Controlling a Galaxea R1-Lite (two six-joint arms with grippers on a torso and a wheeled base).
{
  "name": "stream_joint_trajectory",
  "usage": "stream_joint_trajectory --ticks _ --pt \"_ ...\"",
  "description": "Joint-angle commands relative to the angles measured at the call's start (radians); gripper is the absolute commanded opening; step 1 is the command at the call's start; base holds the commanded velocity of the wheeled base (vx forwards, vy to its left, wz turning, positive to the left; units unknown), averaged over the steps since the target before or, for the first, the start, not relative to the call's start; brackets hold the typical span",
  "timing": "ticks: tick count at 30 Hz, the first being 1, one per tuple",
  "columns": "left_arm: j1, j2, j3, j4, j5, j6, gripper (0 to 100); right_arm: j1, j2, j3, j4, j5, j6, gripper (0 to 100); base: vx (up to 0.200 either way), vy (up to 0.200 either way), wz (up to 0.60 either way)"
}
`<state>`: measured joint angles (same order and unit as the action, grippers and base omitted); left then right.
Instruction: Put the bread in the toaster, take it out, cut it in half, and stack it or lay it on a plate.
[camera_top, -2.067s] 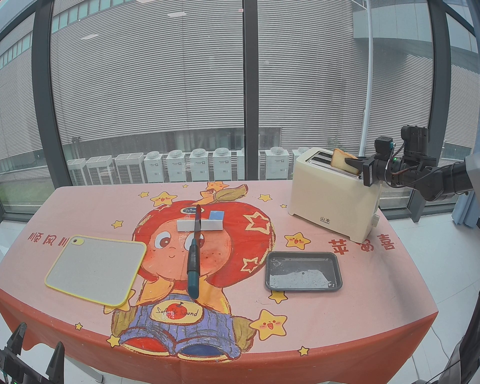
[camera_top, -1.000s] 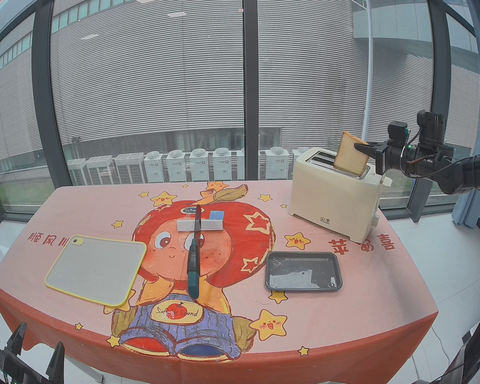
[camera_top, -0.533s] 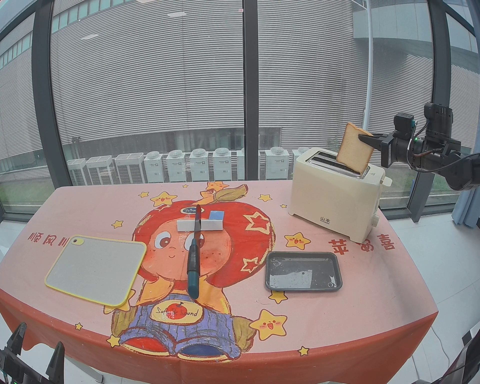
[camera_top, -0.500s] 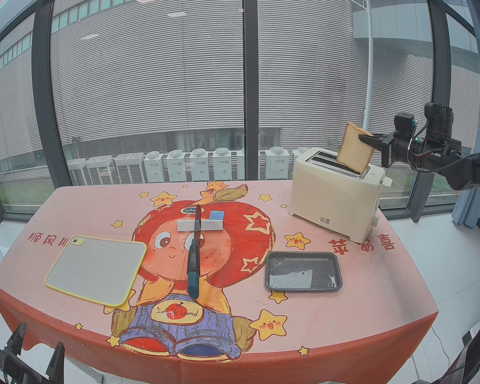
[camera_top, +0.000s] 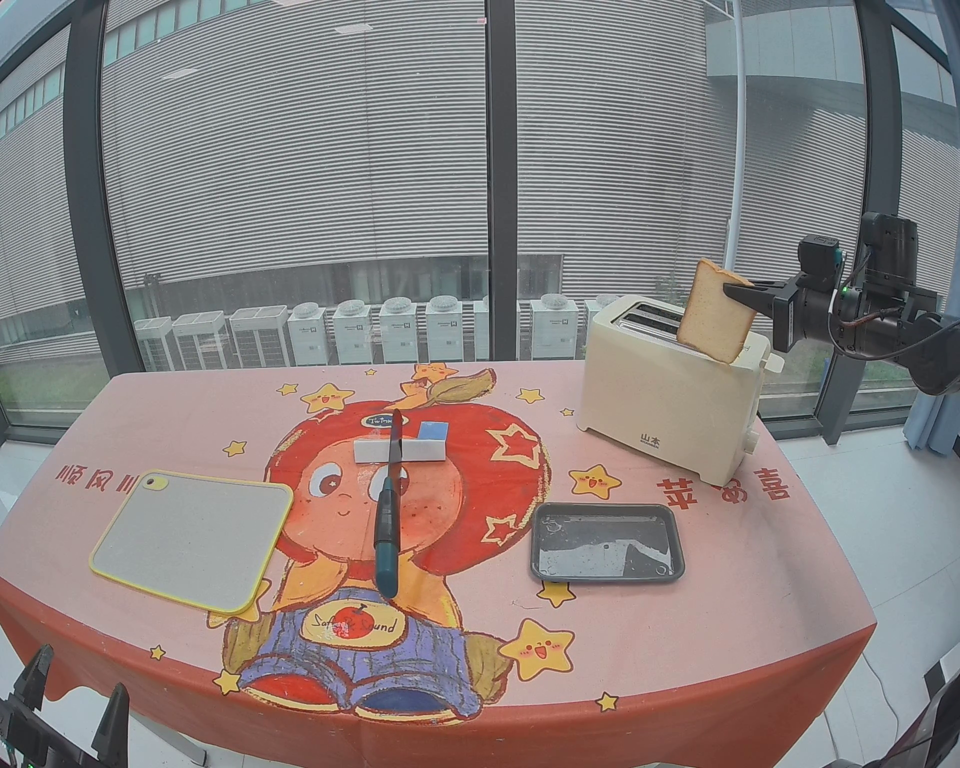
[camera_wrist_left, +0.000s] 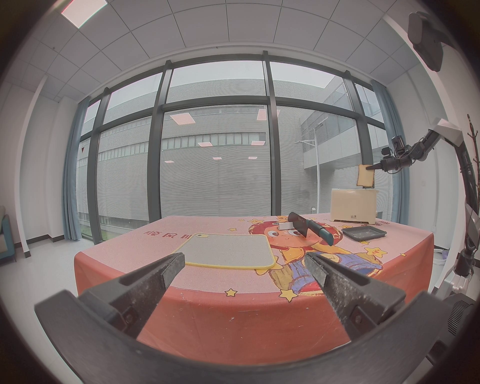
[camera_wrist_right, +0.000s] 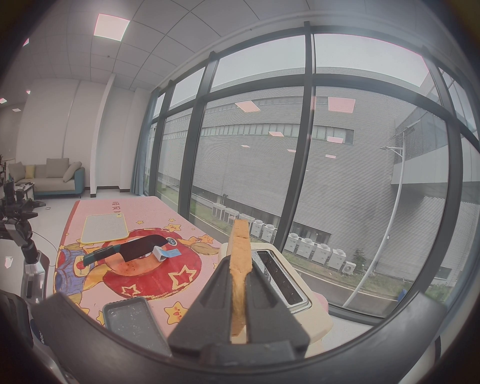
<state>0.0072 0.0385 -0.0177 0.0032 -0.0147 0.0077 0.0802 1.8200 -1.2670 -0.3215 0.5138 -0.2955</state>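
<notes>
Head view: the bread is clamped upright in the closed right end effector, just above the toaster at the tabletop's far right corner. The left end effector is spread wide, empty.

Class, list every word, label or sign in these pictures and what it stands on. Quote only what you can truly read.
Toaster front: a small dark mark, too small to read.
Tablecloth: red characters beside the cutting board and beside the toaster, too distorted to quote.
Tablecloth cartoon: two oval badges with tiny print, blurred.
No other text is readable.
</notes>
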Motion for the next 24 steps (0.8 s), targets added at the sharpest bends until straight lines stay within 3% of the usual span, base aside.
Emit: stream_joint_trajectory --ticks 1,24 --pt "0.0 0.001 0.018 0.0 -0.001 0.0 100 0.003 -0.034 0.029 -0.001 0.0 -0.001 0 0.0 0.0 0.0" --pt "0.0 0.001 0.018 0.0 -0.001 -0.002 100 0.036 -0.205 0.299 -0.018 0.0 -0.002 0 0.0 0.0 0.0"
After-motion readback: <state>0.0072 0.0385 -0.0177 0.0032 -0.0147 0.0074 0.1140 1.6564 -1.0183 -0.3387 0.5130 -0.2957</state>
